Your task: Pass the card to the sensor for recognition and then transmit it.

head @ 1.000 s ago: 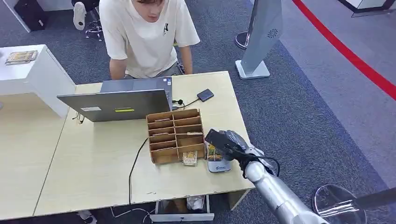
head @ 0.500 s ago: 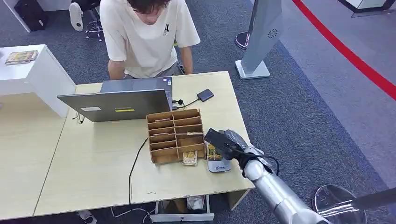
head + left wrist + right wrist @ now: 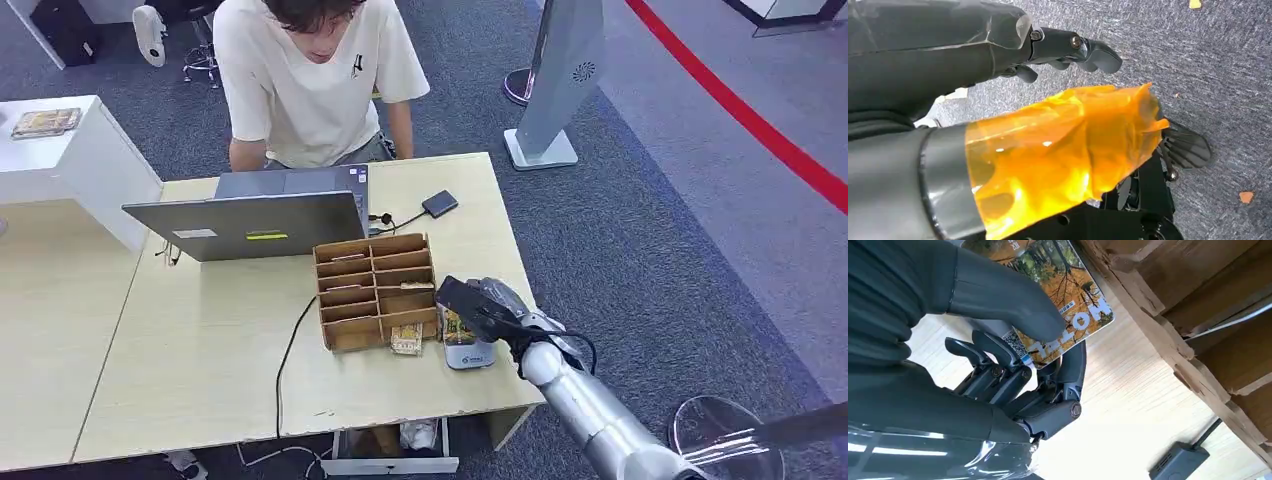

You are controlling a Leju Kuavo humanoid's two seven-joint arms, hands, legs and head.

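One card (image 3: 1058, 295) with an autumn-tree print is pinched in the right hand (image 3: 480, 305) between the thick thumb and the darker fingers (image 3: 998, 365), and it is held just over the one grey sensor (image 3: 470, 352) lying at the table's (image 3: 200, 370) near right edge. The card sits right beside the wooden compartment organizer (image 3: 376, 290), whose slots hold a few flat items; a second card (image 3: 406, 341) lies flat on the table against the organizer's front. One open laptop (image 3: 250, 222) stands behind the organizer, and one person in a white T-shirt (image 3: 315, 70) sits behind it. One small dark device (image 3: 440, 204) rests near the far edge, joined to a black cable (image 3: 290, 350). The left hand (image 3: 1063, 55) hangs over grey carpet (image 3: 1208, 75), its fingers loosely curled and holding nothing, its thumb wrapped in orange film.
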